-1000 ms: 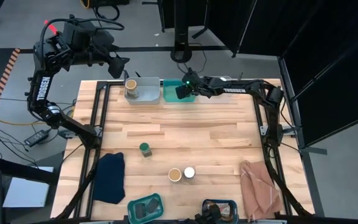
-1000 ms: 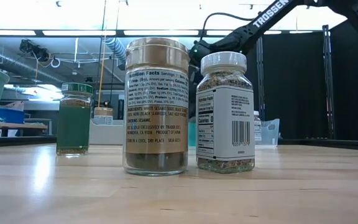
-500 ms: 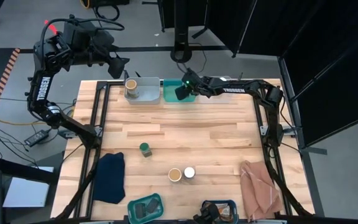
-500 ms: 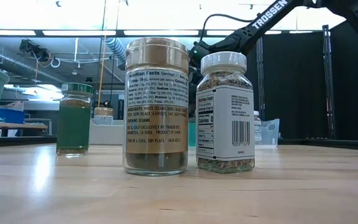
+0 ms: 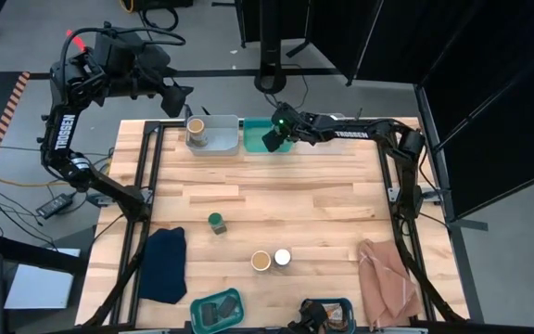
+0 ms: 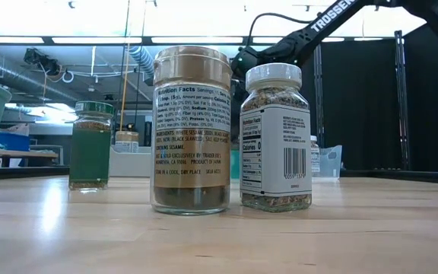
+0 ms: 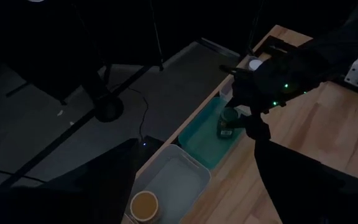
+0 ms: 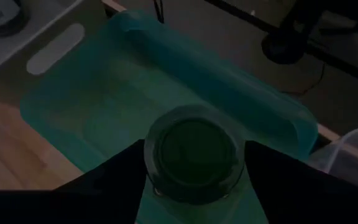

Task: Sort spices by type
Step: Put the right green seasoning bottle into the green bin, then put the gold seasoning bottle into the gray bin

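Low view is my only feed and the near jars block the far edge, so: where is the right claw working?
Observer: The right claw hangs over the teal bin at the table's far edge.
Operator: Anything in that bin?
Observer: A green-topped jar stands inside it, directly under the claw.
Operator: And the left arm?
Observer: The left claw is open and empty, raised off the table beyond the clear bin that holds a tan-topped jar.
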Robot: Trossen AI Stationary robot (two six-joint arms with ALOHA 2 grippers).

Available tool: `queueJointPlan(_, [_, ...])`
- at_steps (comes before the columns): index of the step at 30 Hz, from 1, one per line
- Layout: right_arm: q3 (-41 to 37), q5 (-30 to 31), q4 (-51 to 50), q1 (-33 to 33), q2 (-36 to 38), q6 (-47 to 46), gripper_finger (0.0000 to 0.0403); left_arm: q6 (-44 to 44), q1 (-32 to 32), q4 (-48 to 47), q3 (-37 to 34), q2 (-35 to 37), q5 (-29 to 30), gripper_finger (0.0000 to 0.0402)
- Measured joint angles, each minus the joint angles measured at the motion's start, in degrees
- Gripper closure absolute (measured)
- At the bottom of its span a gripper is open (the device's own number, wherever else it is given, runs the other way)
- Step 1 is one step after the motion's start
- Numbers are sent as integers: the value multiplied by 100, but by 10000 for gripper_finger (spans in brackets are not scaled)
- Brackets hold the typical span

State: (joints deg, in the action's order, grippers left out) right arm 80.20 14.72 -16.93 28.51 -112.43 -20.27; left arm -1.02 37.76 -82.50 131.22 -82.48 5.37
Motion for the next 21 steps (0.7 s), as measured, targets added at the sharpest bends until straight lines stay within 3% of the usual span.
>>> queueJointPlan(10, [131,-295,-29,17,655,428,86,0,0,2,0,0,-1,76])
queueJointPlan(16, [151,-1628,-496,-106,1787,1073,97,0,0,-145,0,0,1,76])
queueJointPlan(21, [151,-2524,-1455,-724,2687,1542,101,0,0,-207,0,0,0,76])
